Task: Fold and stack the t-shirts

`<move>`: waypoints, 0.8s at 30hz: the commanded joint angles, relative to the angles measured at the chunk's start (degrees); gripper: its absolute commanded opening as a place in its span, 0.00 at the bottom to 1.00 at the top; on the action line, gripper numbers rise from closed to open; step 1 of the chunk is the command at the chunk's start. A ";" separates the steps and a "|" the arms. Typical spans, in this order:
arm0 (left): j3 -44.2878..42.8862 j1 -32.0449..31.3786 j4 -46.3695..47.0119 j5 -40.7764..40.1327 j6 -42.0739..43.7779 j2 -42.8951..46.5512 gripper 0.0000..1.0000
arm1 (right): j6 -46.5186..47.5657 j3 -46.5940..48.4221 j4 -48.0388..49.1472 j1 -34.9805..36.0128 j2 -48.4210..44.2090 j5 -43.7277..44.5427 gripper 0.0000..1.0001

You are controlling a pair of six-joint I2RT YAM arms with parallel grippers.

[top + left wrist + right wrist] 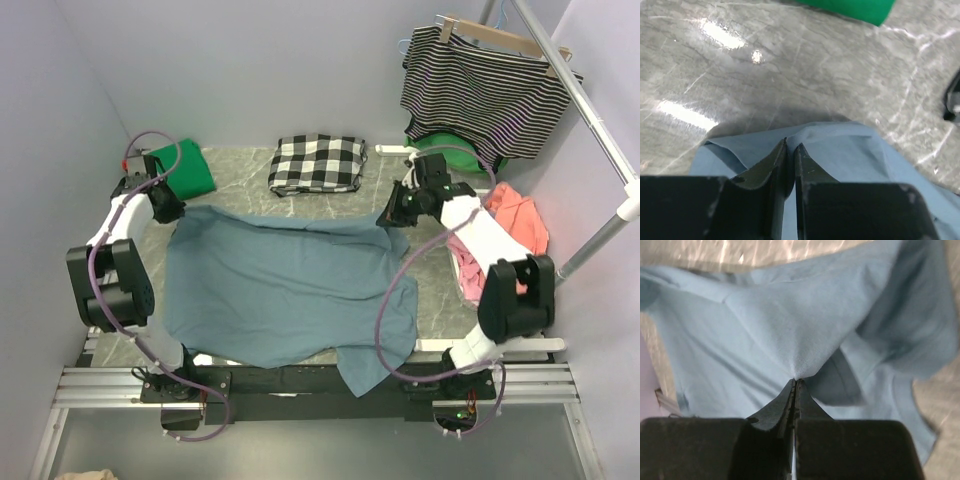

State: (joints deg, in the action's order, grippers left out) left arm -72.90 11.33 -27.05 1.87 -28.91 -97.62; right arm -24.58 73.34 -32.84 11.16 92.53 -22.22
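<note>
A large slate-blue t-shirt [285,290] lies spread over the middle of the table, its near hem hanging over the front edge. My left gripper [172,212] is shut on the shirt's far left corner; the left wrist view shows blue cloth [850,150] pinched between the fingers [767,165]. At the far right corner my right gripper [390,218] is shut on the shirt, with cloth [790,330] pulled to a point at its fingertips. A folded green t-shirt [185,168] lies at the back left. More green cloth [450,142] sits under the striped top.
A folded black-and-white checked cloth [318,163] lies at the back centre. A striped top [480,85] hangs from a hanger on a rail at the back right. Pink cloth [505,235] is heaped at the right edge. Purple walls close in left and back.
</note>
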 commanded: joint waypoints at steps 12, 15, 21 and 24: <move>6.10 -0.44 -10.30 -3.69 6.84 10.35 0.15 | -6.44 -14.19 -4.33 7.03 -17.63 6.91 0.00; 7.07 -0.43 -11.53 -4.59 7.90 10.00 0.14 | -7.50 -14.89 -5.21 7.04 -20.27 12.80 0.00; 10.23 -0.43 -12.67 -7.22 9.74 9.56 0.11 | -7.77 -14.89 -8.20 6.95 -20.46 17.64 0.00; 11.03 -0.52 -13.29 -6.98 9.74 8.95 0.15 | -7.33 -15.68 -8.47 7.03 -19.15 16.34 0.00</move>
State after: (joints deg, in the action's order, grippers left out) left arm -62.92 11.00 -38.70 -3.51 -20.88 -89.56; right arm -31.92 57.78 -39.22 18.06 72.62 -7.77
